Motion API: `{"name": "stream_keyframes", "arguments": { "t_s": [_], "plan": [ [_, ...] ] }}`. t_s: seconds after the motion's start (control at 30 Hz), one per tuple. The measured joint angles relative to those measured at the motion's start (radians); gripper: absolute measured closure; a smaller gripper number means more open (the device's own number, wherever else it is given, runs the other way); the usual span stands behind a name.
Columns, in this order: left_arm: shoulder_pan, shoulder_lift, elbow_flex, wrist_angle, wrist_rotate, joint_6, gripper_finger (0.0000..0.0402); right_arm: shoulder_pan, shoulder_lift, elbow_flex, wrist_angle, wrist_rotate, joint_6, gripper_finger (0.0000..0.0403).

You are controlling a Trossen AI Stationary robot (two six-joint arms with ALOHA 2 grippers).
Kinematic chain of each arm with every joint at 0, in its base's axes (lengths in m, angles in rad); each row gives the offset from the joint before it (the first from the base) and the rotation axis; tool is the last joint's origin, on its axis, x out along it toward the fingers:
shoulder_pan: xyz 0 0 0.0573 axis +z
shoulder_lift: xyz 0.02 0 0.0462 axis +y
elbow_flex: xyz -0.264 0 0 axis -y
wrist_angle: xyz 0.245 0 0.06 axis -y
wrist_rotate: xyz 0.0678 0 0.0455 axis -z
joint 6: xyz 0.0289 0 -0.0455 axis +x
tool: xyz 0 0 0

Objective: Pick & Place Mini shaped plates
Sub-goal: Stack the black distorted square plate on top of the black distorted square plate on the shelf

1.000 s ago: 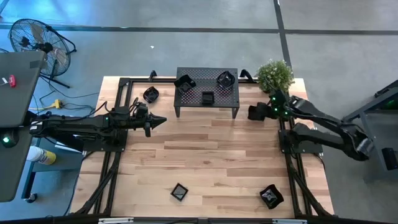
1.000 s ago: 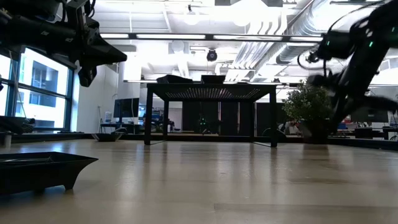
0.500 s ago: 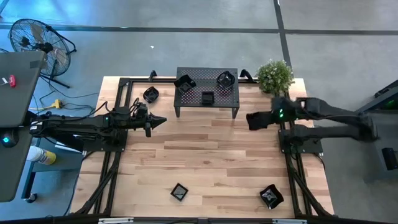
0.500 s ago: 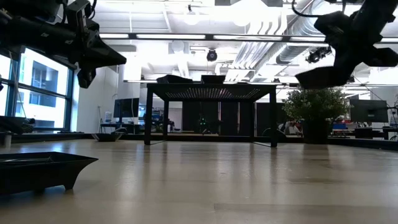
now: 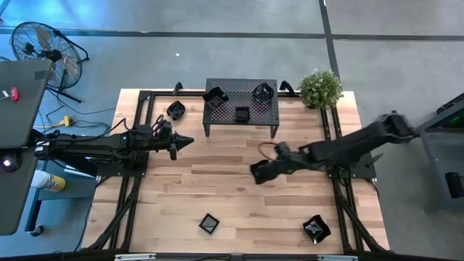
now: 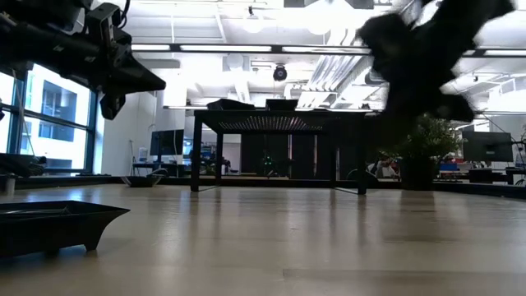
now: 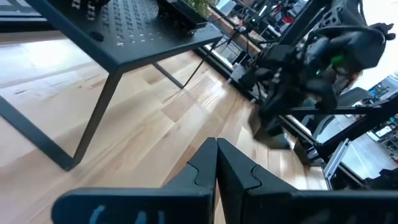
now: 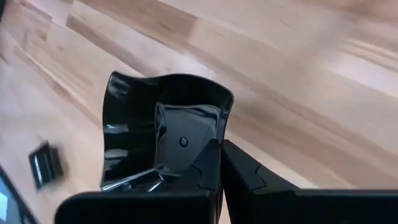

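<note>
The right gripper (image 5: pixel 259 172) hangs over mid-table, clamped on the rim of a glossy black plate (image 8: pixel 163 134) with a wavy edge; the right wrist view shows the fingers (image 8: pixel 208 165) pinching one wall, the dish tilted off them. The left gripper (image 5: pixel 187 141) waits at nine o'clock on the table, pinched tight on nothing.

Other plates: three on the rack (image 5: pixel 241 109) at twelve o'clock, one beside the rack at eleven (image 5: pixel 176 110), a square one (image 5: pixel 209 223) at six and a larger one (image 5: pixel 316 229) at five.

The step in hand looks like carrying this plate to a set-down spot; which spot I cannot tell, since the low view shows the arm only as a blur. A one-wall pinch lets a glossy dish swing or slip, so the move should be slow, with the wrist levelled before descent. Lower until the base meets the wood or rack, then release, and lift straight up so a finger does not flip it. Keep clear of the rack's legs.
</note>
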Motion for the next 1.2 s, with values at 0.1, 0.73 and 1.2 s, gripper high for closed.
{"name": "stream_keyframes", "arguments": {
  "t_s": [0.1,0.73,1.2],
  "plan": [
    [0.0,0.0,0.0,-0.004,0.009,0.0,0.0401,-0.04,0.143,0.006,0.202,-0.008,-0.054,0.0402],
    [0.0,0.005,0.0,-0.147,0.188,-0.001,0.0401,-0.187,0.671,0.509,0.284,-0.18,-0.55,0.0381],
    [0.0,0.192,0.077,-0.204,0.141,-0.056,0.0401,-0.192,0.4,0.381,0.172,-0.106,-0.833,0.0353]
  ]
}}
